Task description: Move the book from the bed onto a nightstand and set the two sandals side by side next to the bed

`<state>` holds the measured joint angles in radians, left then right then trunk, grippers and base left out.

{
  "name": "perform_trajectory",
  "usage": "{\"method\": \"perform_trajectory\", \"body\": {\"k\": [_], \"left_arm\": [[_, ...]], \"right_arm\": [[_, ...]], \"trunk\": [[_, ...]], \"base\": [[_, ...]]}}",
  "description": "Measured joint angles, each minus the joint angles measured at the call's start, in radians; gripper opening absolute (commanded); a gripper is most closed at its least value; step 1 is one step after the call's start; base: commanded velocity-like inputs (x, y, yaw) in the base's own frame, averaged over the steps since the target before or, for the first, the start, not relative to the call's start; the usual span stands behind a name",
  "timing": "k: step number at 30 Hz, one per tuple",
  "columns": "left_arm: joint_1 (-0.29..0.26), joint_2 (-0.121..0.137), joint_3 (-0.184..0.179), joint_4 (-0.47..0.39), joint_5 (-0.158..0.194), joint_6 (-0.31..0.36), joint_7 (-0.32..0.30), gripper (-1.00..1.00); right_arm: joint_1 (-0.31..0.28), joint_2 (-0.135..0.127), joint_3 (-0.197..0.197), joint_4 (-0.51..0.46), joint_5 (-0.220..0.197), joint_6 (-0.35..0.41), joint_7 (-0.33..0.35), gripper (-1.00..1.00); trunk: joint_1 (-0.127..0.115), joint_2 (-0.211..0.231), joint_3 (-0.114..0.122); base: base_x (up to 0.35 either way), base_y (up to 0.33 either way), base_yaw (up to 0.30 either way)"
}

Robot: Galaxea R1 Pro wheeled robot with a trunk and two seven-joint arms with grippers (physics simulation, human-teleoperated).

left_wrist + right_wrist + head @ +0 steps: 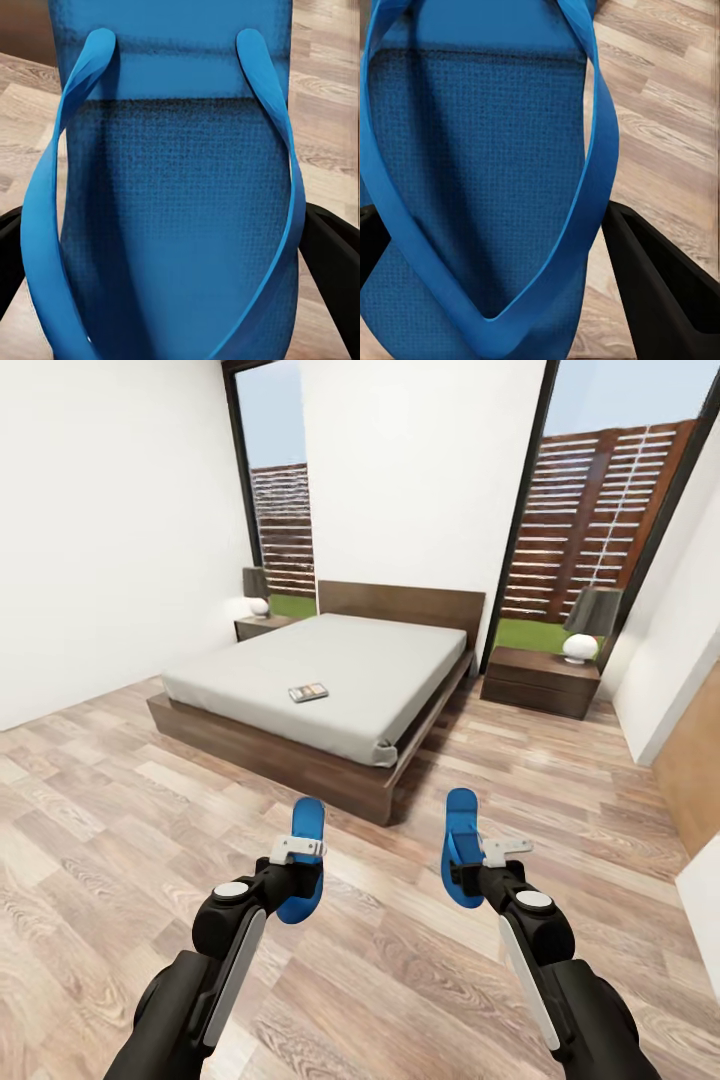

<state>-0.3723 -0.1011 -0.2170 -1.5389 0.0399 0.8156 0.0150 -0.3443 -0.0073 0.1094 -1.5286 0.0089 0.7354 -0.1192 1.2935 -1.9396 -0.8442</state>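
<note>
The bedroom had white walls, a wood-plank floor point(120, 800) and tall windows with a slatted fence point(590, 520) behind them. The bed point(330, 670) stood in the middle against the far wall, and the book point(308, 692) lay on the mattress, not far from the foot edge. A nightstand point(540, 680) with a lamp point(590, 622) stood at the right side of the bed, and a second nightstand point(262, 624) at the far left corner, also with a lamp.

The robot faced the foot of the bed and carried one sandal in each arm. The left gripper point(296, 860) was closed on the left sandal point(305, 855) — in the left wrist view the black fingers point(336, 262) pressed both edges of the sole point(172, 225). The right gripper point(470, 860) held the right sandal point(461, 845) in the same way, with a finger point(660, 277) against the strap side of it point(472, 165).

Both sandals were in the air above the floor, pointing toward the bed and well apart from each other. I think they were held so, parallel and at similar height, because this makes it easy to lay them side by side near the bed frame. The book was not yet moved — it was still waiting on the bed.
</note>
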Motion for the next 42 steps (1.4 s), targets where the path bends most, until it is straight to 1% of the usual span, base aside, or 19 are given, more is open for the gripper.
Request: {"method": "perform_trajectory", "body": {"k": [19,29,42], "left_arm": [[0.000,0.000,0.000,0.000,0.000,0.000,0.000,-1.00],[0.000,0.000,0.000,0.000,0.000,0.000,0.000,-1.00],[0.000,0.000,0.000,0.000,0.000,0.000,0.000,-1.00]], "right_arm": [[0.000,0.000,0.000,0.000,0.000,0.000,0.000,-1.00],[0.000,0.000,0.000,0.000,0.003,0.000,0.000,-1.00],[0.000,0.000,0.000,0.000,0.003,0.000,0.000,-1.00]], "trunk": [[0.000,0.000,-0.023],[0.000,0.000,-0.037],[0.000,0.000,-0.042]], "base": [[0.000,0.000,-0.191],[0.000,0.000,-0.141],[0.000,0.000,-0.262]]}}
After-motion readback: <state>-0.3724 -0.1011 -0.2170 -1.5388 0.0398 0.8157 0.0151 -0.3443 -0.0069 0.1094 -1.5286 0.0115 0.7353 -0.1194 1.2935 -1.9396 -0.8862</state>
